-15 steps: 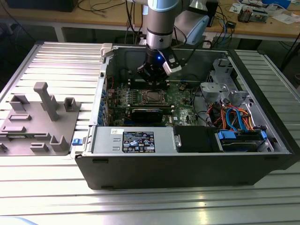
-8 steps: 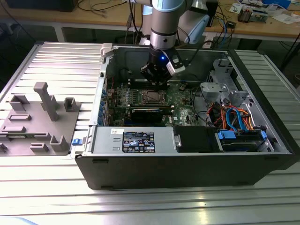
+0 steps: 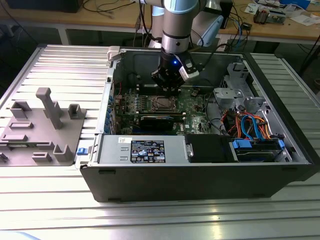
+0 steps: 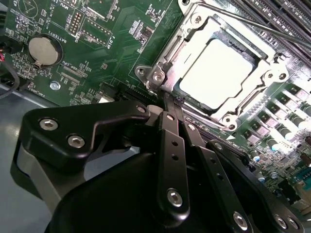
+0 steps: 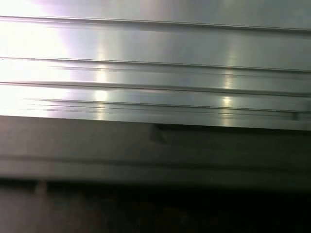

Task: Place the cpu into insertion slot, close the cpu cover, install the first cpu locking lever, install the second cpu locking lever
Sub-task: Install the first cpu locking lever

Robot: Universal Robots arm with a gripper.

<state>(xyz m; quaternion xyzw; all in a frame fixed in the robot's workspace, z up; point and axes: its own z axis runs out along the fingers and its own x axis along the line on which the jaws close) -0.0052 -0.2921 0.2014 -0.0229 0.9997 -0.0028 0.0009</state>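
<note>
The cpu [image 4: 216, 73] lies flat in the insertion slot [image 4: 156, 76], silver face up. The cpu cover [image 4: 192, 36] is down over it, framing the chip in its square window. A thin wire locking lever [image 4: 262, 29] runs along the far side of the socket. My gripper [image 4: 171, 103] is shut, its black fingers [image 4: 170, 145] pressed together with the tips at the socket's near corner. In the exterior view the gripper [image 3: 167, 89] hangs just behind the cpu [image 3: 162, 103] inside the open computer case.
The green motherboard [image 4: 97, 29] carries a coin battery [image 4: 43, 49] and dark memory slots [image 4: 291, 19]. In the case [image 3: 200, 175] are a power supply [image 3: 145, 150], drive bays and coloured cables [image 3: 250, 125]. A grey fixture [image 3: 45, 125] stands on the ribbed metal table [image 5: 146, 73].
</note>
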